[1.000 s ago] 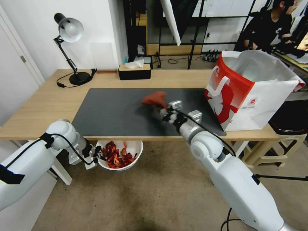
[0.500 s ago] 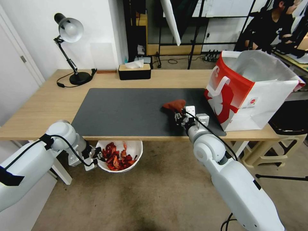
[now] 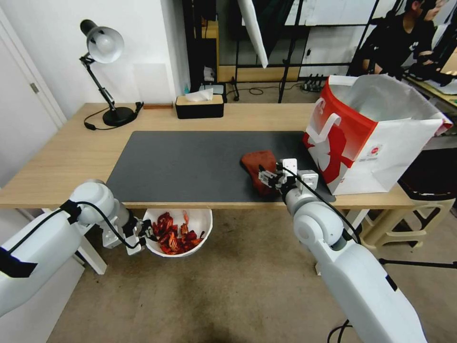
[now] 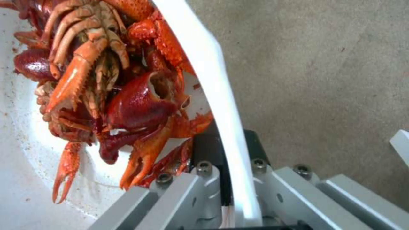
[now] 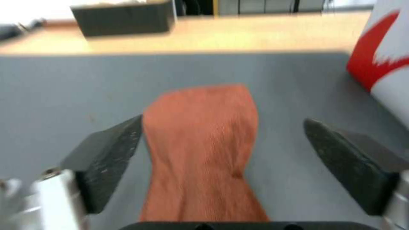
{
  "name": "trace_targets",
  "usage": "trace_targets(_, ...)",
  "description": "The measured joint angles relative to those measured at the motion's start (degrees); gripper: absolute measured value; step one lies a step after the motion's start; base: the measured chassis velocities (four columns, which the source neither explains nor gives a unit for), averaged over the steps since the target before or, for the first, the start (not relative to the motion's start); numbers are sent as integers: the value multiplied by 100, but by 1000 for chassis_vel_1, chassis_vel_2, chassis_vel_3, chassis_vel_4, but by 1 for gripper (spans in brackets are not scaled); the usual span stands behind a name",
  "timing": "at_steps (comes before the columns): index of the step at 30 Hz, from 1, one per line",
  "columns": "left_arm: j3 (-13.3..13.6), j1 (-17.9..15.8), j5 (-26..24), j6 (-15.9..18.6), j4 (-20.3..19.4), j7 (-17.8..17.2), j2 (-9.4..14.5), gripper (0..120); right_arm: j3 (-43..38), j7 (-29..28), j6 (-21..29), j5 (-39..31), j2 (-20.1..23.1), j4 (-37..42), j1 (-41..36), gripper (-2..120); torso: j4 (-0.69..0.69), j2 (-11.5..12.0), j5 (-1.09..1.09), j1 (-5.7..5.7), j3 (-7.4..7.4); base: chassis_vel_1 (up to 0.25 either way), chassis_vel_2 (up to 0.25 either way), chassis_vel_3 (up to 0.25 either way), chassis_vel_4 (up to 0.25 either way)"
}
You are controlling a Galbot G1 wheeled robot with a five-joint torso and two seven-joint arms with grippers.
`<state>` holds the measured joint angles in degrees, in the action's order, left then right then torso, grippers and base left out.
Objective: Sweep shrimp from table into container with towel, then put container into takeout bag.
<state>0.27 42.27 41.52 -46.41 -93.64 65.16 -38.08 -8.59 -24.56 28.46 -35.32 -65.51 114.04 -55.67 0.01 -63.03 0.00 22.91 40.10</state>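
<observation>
The white container [image 3: 200,224] hangs below the table's [image 3: 62,157] front edge, and my left gripper [image 3: 143,232] is shut on its rim. Red shrimp [image 3: 173,236] are piled inside it. In the left wrist view the left gripper [image 4: 228,150] pinches the container rim [image 4: 213,80] beside the shrimp [image 4: 127,95]. The reddish-brown towel [image 3: 259,169] lies flat on the dark mat [image 3: 190,162] near the front right. My right gripper [image 3: 269,177] stands open over its right side. In the right wrist view the towel [image 5: 200,140] lies between the spread fingers [image 5: 106,159]. The red and white takeout bag [image 3: 366,133] stands open at the table's right end.
A desk lamp [image 3: 102,47] and a black tissue box [image 3: 200,105] stand along the table's far side. A beige stool [image 3: 428,195] sits on the floor right of the table. The bag's red corner [image 5: 379,60] is close to the right gripper.
My right gripper carried the towel rightward and toward the front edge, laid it flat on the mat and opened. The left gripper and container have barely moved.
</observation>
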Motion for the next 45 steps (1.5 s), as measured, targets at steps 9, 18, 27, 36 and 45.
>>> trace_targets(9, -97, 194, 29, -4, -124, -11, -6, 0, -606, 1433, -1563, 921, 194, 514, -1266, 100, -1, 0, 0, 0, 0, 0, 0, 0, 0)
trace_targets(18, -372, 601, 64, -60, -338, -47, 88, 0, -960, 2063, -2955, 1714, -49, 652, -2545, 100, 0, 0, -1, 0, -1, 0, 0, 0, 0)
trace_targets(27, -669, 1241, 183, -65, -927, -156, 254, 0, -1150, 2205, -3988, 2491, -590, 434, -3530, 100, -1, 0, -1, 0, -1, 0, 0, 0, 0)
trace_targets(36, -1121, 2157, 246, -69, -1815, -428, 564, 0, -1112, 2209, -4108, 2635, -774, 200, -3723, 100, 1, 0, 0, 0, 0, 0, 0, 0, 0)
trace_targets(45, -1732, 2355, -403, -42, -2653, -479, 857, 0, -1100, 2202, -4418, 2904, -1084, -161, -3915, 100, 0, 0, 0, 0, 0, 0, 0, 0, 0)
